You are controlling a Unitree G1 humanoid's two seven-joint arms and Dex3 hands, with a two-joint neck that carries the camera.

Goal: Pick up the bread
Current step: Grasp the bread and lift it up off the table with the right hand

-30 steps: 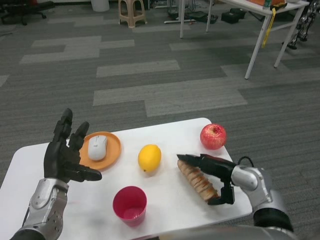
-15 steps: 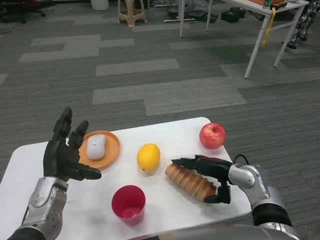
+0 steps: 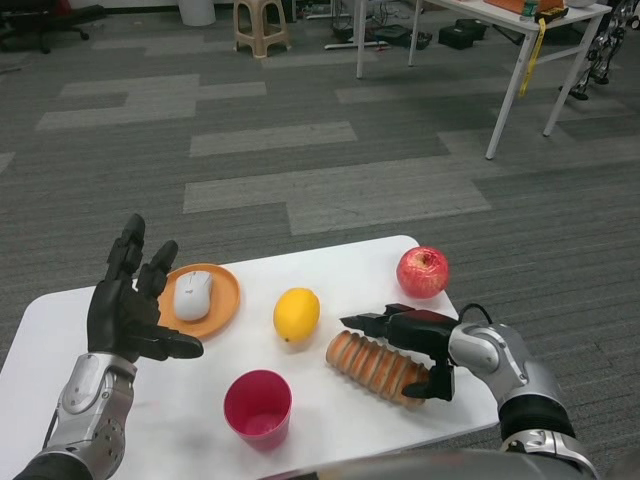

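Bread: a ridged brown loaf (image 3: 375,364) lies on the white table (image 3: 330,415) in the lower right of the frame, tilted from upper left to lower right, between the lemon and the table's right edge.
Right hand: the right hand (image 3: 415,340) grips the loaf at its right end, fingers laid over the top and the thumb pressed against its near side.
Left hand: the left hand (image 3: 128,310) is raised at lower left, fingers spread, holding nothing.
Orange plate: the plate (image 3: 222,295) sits just right of the left hand and carries a white computer mouse (image 3: 194,295).
Lemon: the lemon (image 3: 297,314) stands at table centre.
Red apple: the apple (image 3: 422,272) is near the far right corner.
Pink cup: the cup (image 3: 258,409) stands upright at the near edge.
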